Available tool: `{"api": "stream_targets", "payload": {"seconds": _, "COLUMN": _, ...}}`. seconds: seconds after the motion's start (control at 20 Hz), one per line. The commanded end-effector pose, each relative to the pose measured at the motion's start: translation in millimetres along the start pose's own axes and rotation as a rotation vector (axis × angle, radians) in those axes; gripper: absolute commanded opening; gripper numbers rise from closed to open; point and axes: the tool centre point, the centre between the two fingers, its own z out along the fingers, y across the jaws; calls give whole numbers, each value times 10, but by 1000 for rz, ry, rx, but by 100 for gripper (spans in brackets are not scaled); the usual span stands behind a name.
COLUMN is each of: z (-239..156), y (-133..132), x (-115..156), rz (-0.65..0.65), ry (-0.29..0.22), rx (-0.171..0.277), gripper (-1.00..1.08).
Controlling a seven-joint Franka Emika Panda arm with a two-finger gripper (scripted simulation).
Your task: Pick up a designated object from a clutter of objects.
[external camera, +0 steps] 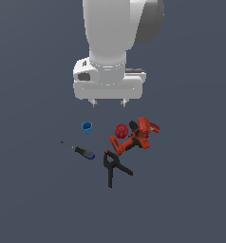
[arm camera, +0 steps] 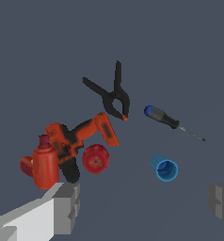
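A Franka arm's pincer [external camera: 108,102] is hanging above a scatter of small tools on a dark grey bench [external camera: 34,199], its two fingers spread wide and holding nothing. In the wrist view each finger is showing at an opposite lower corner, with a broad empty gap between them.

The screwdriver [external camera: 78,150], the piece to be picked, is lying flat on the bench, apart from everything else. In the exterior view it is sitting below the pincer and off toward that view's left, nearer the camera than the small blue cup [external camera: 87,127]. Its long axis is running diagonally: the thin dark shaft is pointing up and toward the exterior view's left, the black handle with its blue end cap trailing down toward that view's right. The black spring clamp [external camera: 113,167] is lying near the cap end, not touching it.

The red-orange power drill [external camera: 135,136] and the red apple are crowding together on the exterior view's right, well clear of the screwdriver.

Judging from this layout, the pincer is needing to shift toward the screwdriver and turn so its fingers are straddling the handle across that diagonal; the descent looks unobstructed, with the clamp the nearest neighbour to avoid.
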Motion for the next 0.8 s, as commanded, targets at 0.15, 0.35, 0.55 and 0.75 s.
{"api": "stream_targets", "payload": {"seconds": 0.15, "z": 80, "y": 69, "x": 37, "rz": -35, "ry": -1, "rx": -7, "gripper": 100}}
{"api": "stream_targets", "payload": {"seconds": 0.35, "z": 182, "y": 157, "x": 82, "rz": -80, "ry": -1, "rx": -15, "gripper": 100}}
{"api": "stream_targets", "payload": {"seconds": 0.55, "z": 323, "y": 277, "x": 139, "rz": -142, "ry": -3, "rx": -24, "gripper": 100}}
{"api": "stream_targets", "payload": {"seconds": 0.75, "z": 506, "y": 429, "x": 201, "rz": -223, "ry": -6, "rx": -34, "gripper": 100}}
